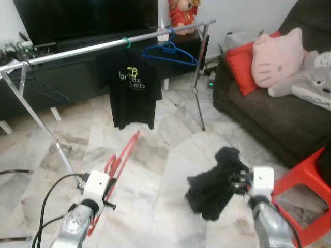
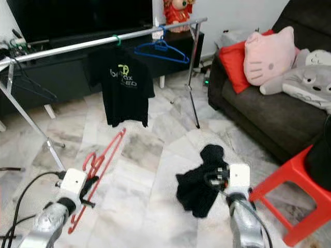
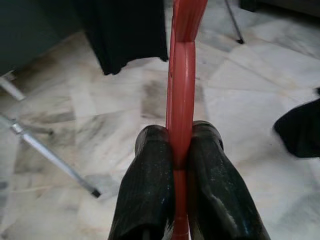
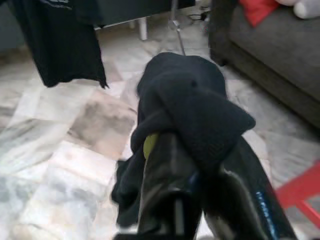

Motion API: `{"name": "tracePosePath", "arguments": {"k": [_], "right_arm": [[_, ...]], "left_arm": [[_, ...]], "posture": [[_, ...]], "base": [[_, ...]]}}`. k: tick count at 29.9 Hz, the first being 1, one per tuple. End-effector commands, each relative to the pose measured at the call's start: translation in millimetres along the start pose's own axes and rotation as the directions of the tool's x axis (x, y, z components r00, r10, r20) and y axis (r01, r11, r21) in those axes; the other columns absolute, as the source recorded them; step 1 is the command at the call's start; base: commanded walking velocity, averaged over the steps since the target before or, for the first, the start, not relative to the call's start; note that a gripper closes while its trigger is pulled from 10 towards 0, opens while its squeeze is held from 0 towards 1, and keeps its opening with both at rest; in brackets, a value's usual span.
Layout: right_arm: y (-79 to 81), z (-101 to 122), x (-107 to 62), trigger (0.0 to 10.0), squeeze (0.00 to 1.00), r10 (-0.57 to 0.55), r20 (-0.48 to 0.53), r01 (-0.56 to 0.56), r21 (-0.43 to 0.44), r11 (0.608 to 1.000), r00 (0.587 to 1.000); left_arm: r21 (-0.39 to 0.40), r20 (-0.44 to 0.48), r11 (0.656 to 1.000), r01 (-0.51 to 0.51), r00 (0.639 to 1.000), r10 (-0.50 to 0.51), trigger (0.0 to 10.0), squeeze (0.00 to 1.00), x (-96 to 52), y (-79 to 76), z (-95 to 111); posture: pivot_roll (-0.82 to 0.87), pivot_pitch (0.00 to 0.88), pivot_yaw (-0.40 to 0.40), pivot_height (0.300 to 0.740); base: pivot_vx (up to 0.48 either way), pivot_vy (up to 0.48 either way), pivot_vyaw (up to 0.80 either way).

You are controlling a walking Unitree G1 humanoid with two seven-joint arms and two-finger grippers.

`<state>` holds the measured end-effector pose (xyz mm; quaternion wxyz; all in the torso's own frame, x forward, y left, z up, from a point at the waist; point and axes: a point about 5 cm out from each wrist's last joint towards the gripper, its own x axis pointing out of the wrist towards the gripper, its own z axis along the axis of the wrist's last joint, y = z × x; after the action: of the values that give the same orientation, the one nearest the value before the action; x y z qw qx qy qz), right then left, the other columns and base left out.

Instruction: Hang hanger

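My left gripper point(image 1: 109, 187) is shut on a red plastic hanger point(image 1: 122, 158), held low over the marble floor; in the left wrist view the hanger point(image 3: 181, 75) runs up between the two black fingers point(image 3: 147, 190). A bunched black garment point(image 1: 214, 182) hangs from my right gripper point(image 1: 239, 181), which is shut on it; the cloth point(image 4: 192, 105) drapes over the fingers point(image 4: 167, 185) in the right wrist view. Ahead stands a silver clothes rail point(image 1: 103, 46) carrying a black T-shirt point(image 1: 132, 88) on a green hook and an empty blue hanger point(image 1: 169, 53).
A dark sofa point(image 1: 279, 113) with a red cushion and a pink cat pillow point(image 1: 276, 57) sits at the right. A red plastic stool point(image 1: 305, 191) stands beside my right arm. A TV and dark cabinet point(image 1: 62, 77) lie behind the rail, whose leg point(image 1: 57, 144) reaches the floor at left.
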<state>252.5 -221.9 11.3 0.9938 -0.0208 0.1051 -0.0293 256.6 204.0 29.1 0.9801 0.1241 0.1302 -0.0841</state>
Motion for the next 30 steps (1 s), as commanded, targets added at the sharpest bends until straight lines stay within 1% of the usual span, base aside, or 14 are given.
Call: {"name": "tracePosePath", "arguments": {"k": [1,2,7,8,9,12,15,19,21,23,25,26,27,30], "right_arm": [[6.6,20,-0.3,0.0,0.0,-0.019,0.114,0.024,-0.047,0.999,0.993],[9.6,21,-3.6,0.0,0.0,-0.025,0.127,0.031,-0.047,0.998,0.992],[15.0,25,-7.2,0.0,0.0,-0.046,0.151,0.049,-0.019,0.999,0.987],[16.6,30,-7.8,9.1,0.0,-0.05,0.169,0.055,-0.026,0.998,0.984],[17.0,31,-8.1,10.0,0.0,-0.055,0.17,0.06,-0.026,0.998,0.984],[17.9,36,-9.3,10.0,0.0,-0.066,0.179,0.071,-0.022,0.997,0.982],[20.4,40,-8.6,10.0,0.0,-0.069,0.181,0.075,-0.026,0.997,0.981],[23.1,44,-6.3,10.0,0.0,-0.073,0.189,0.077,-0.012,0.997,0.979],[24.2,47,-5.0,10.0,0.0,-0.075,0.198,0.08,-0.015,0.997,0.977],[23.8,48,-4.9,10.0,0.0,-0.084,0.198,0.088,-0.013,0.996,0.977],[23.9,48,-4.8,10.0,0.0,-0.085,0.196,0.089,-0.013,0.996,0.977],[24.7,48,-4.4,10.0,0.0,-0.082,0.187,0.087,-0.018,0.996,0.979],[25.0,48,-4.3,10.0,0.0,-0.081,0.186,0.087,-0.022,0.996,0.979],[24.4,48,-3.9,10.0,0.0,-0.088,0.185,0.093,-0.018,0.996,0.979]], "left_arm": [[-0.014,0.011,0.999,-0.041,0.999,0.041,10.0,0.0,-3.1,3.5,-3],[-0.034,0.01,0.999,-0.04,0.999,0.04,10.0,0.0,-3.3,2.6,-4],[-0.022,-0.036,0.999,-0.032,0.999,0.031,10.0,0.0,-4.9,-0.5,-16],[-0.021,-0.086,0.999,-0.034,0.996,0.032,10.0,0.0,-9.3,-0.8,-30],[-0.038,-0.112,0.999,-0.037,0.993,0.032,10.0,0.0,-11.9,-1.0,-37],[-0.076,-0.173,0.996,-0.051,0.984,0.037,10.0,0.0,-17.8,-1.1,-52],[-0.067,-0.244,0.997,-0.04,0.97,0.022,10.0,0.0,-23.9,-3.0,-67],[-0.029,-0.364,0.998,-0.054,0.93,0.04,10.0,0.0,-34.4,-0.5,-89],[-0.024,-0.472,0.998,-0.065,0.881,0.046,10.0,0.0,-48.6,0.6,-110],[0.0,-0.538,0.998,-0.057,0.841,0.048,10.0,0.0,-59.2,-0.3,-122],[0.004,-0.552,0.999,-0.054,0.833,0.047,10.0,0.0,-61.5,-0.8,-124],[-0.007,-0.606,0.997,-0.073,0.793,0.054,10.0,0.0,-72.9,-0.7,-135],[-0.012,-0.627,0.996,-0.084,0.777,0.057,10.0,0.0,-77.6,-0.4,-139],[-0.038,-0.647,0.992,-0.117,0.76,0.065,10.0,0.0,-84.3,-0.6,-144]], "posture": [[-0.04,0.0,0.012,0.74],[-0.04,0.0,0.013,0.74],[-0.04,0.0,0.016,0.74],[-0.04,0.0,0.016,0.74],[-0.04,0.0,0.014,0.74],[-0.03,0.0,0.01,0.74],[-0.02,0.0,0.003,0.74],[-0.02,0.0,0.004,0.74],[-0.03,0.0,0.006,0.74],[-0.02,0.0,0.005,0.74],[-0.02,0.0,0.005,0.74],[-0.02,0.0,0.007,0.74],[-0.02,0.0,0.009,0.74],[-0.03,0.0,0.009,0.74]], "base": [[0.0,0.0,0.0],[0.0,0.0,0.0],[0.0,0.0,0.0],[0.0,0.0,0.0],[0.0,0.0,0.0],[0.0,0.0,0.0],[0.0,0.0,0.0],[0.0,0.0,0.0],[0.0,0.0,0.0],[0.0,0.0,0.0],[0.0,0.0,0.0],[0.0,0.0,0.0],[0.0,0.0,0.0],[0.0,0.0,0.0]]}}
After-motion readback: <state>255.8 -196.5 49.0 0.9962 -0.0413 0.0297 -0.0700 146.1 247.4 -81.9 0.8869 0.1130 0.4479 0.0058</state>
